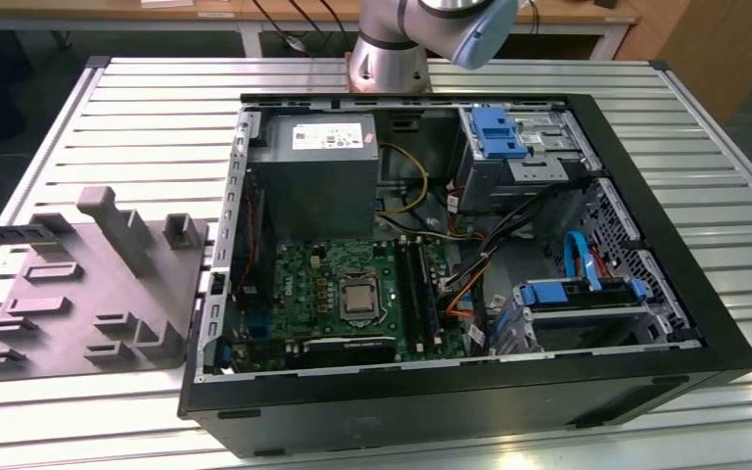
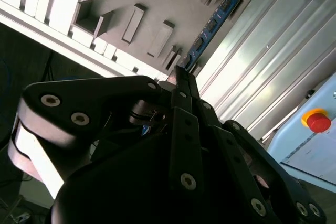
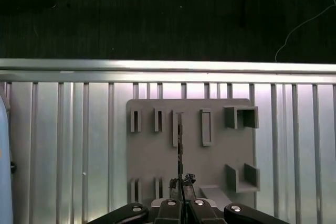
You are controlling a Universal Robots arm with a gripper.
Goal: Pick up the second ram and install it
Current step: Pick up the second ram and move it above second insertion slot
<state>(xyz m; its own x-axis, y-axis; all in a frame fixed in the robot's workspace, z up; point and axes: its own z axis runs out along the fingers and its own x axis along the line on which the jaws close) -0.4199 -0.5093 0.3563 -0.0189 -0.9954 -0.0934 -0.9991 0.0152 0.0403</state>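
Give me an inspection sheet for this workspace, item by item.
Surface: slatted metal table, carrying an open computer case and a grey fixture plate.
Job's things: second ram held above the fixture plate, out of its slots.
Clutter: nothing seen.
Grippers: gripper, jaws shut on the second ram.
Cables: yellow wires and blue cable inside the case; pale cable on the floor.
Surroundings: red button on a pale box by the table.
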